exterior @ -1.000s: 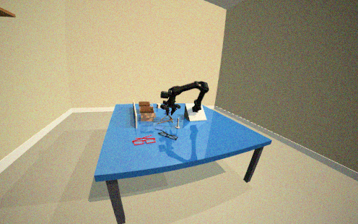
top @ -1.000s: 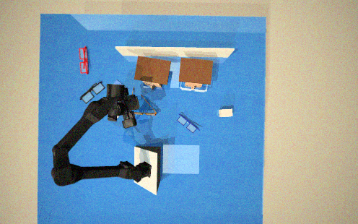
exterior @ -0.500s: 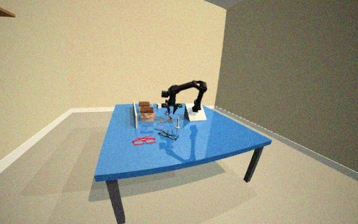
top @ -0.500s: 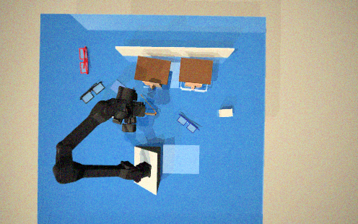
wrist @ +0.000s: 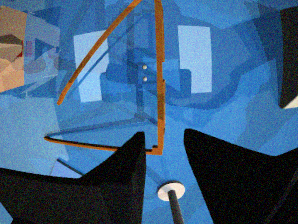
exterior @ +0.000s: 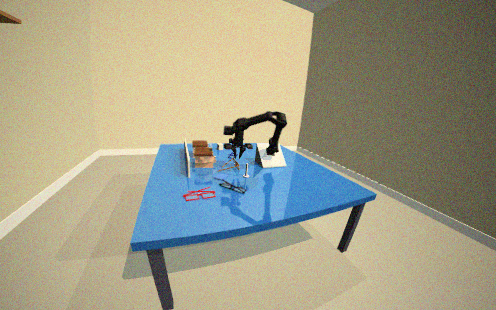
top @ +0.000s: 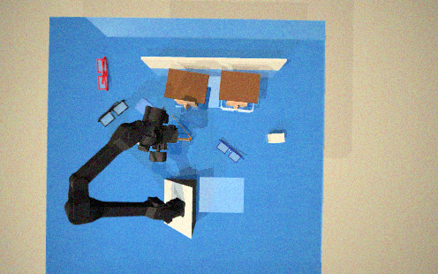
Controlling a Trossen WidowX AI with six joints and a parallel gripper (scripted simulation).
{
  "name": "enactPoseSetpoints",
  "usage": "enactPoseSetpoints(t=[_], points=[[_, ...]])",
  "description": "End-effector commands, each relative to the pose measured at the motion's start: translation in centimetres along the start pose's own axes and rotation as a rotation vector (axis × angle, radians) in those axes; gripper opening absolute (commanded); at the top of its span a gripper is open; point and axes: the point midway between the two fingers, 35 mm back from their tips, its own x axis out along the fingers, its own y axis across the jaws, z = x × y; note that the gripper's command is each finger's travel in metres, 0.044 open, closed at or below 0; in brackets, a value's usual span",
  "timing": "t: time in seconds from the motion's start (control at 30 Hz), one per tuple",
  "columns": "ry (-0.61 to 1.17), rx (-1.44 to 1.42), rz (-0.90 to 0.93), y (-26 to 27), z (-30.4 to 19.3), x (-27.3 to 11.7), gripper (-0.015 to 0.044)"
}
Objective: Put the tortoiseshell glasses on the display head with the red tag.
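Observation:
The tortoiseshell glasses [top: 185, 140] [wrist: 161, 100] lie on the blue table with the temples spread toward the heads; in the exterior view they show as thin orange-brown lines. My gripper [exterior: 241, 154] [wrist: 164, 137] is open and points down above them. In the wrist view, one end of the front frame appears between the fingertips, not gripped. The left display head [top: 187, 86] [exterior: 204, 159] has no glasses on. The right display head [top: 239, 86] wears white-rimmed glasses [top: 237, 110]. I cannot make out clearly which head has the red tag.
A small post on a round white base [wrist: 171, 191] [exterior: 246, 171] stands near the gripper. Black glasses [top: 113, 112] [exterior: 232, 187], red glasses [top: 102, 74] [exterior: 199, 195], blue glasses [top: 230, 150] and a white block [top: 276, 138] lie around. A white panel [top: 215, 63] [exterior: 187, 157] stands behind the heads.

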Motion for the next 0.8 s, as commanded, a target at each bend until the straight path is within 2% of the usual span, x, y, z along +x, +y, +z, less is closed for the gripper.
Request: enactPoseSetpoints(t=[0.0,0.77], points=[[0.005,0.004,0.001,0.0,0.0,0.4,0.012],[0.006,0.004,0.001,-0.3,-0.1,4.2,0.012]])
